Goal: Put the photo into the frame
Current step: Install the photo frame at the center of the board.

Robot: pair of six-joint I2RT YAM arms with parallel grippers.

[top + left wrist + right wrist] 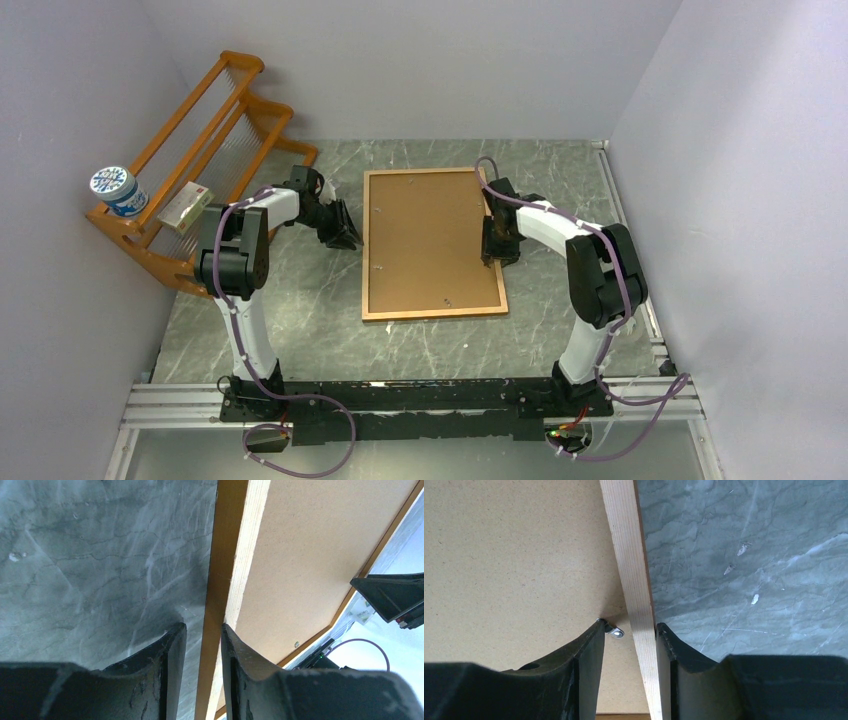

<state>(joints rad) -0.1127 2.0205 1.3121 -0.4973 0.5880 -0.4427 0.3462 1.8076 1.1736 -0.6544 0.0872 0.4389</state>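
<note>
Left gripper (pixel 204 626) and right gripper (pixel 630 625) astride opposite rails of the frame (pixel 435 313), pinch unclear; tin (pixel 118 190) label illegible

One frame (pixel 432 313) with one board (pixel 430 235) inside it. Left of the frame, one rack (pixel 268 106) carries one tub (pixel 118 190) and one box (pixel 186 207). The left gripper (pixel 345 235) and the right gripper (pixel 492 245), two in all, are at the frame's long sides.

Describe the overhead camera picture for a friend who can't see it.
A wooden frame lies face down on a grey marbled table, its brown backing board showing, with the left gripper at its left edge and the right gripper at its right edge. An orange shelf rack holding a tin and a small box stands at the far left.
</note>
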